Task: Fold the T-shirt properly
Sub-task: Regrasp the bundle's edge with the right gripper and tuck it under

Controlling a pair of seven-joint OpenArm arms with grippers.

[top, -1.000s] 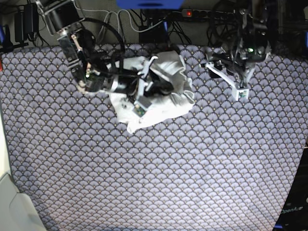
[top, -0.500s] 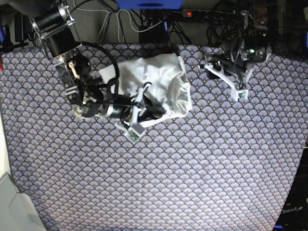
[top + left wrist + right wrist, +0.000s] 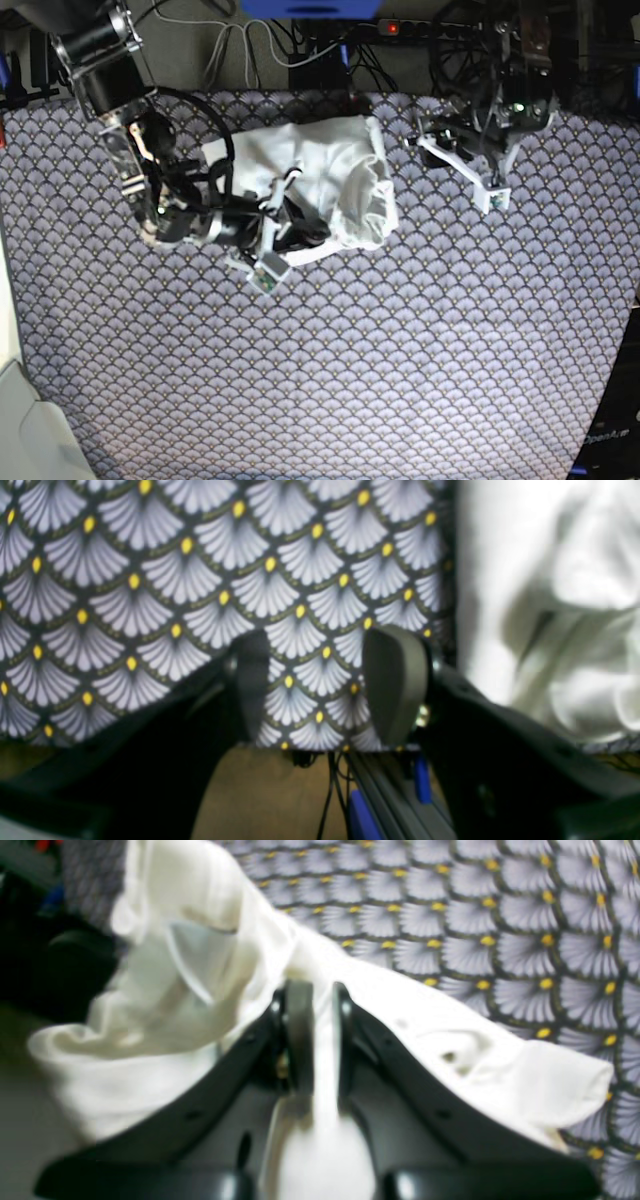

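Two robot arms work over a scale-patterned desk (image 3: 400, 350): the right hand (image 3: 316, 1005), at 10 o'clock, pinches the crumpled T-shirt (image 3: 330, 180) lying at 11; the left hand (image 3: 320, 685), at 1, hangs spread, empty.

A scallop-patterned cloth (image 3: 400, 350) covers the table; cables (image 3: 300, 45) and a power strip (image 3: 420, 28) behind.

Left gripper (image 3: 320, 685): I see black tapering arms ending in rounded grey pads (image 3: 395, 680).
Right gripper (image 3: 316, 1032): same black arms, dark flat pads, a brass-coloured screw.
Arms: black and silver links, white brackets, looped black cables, a green light on each.
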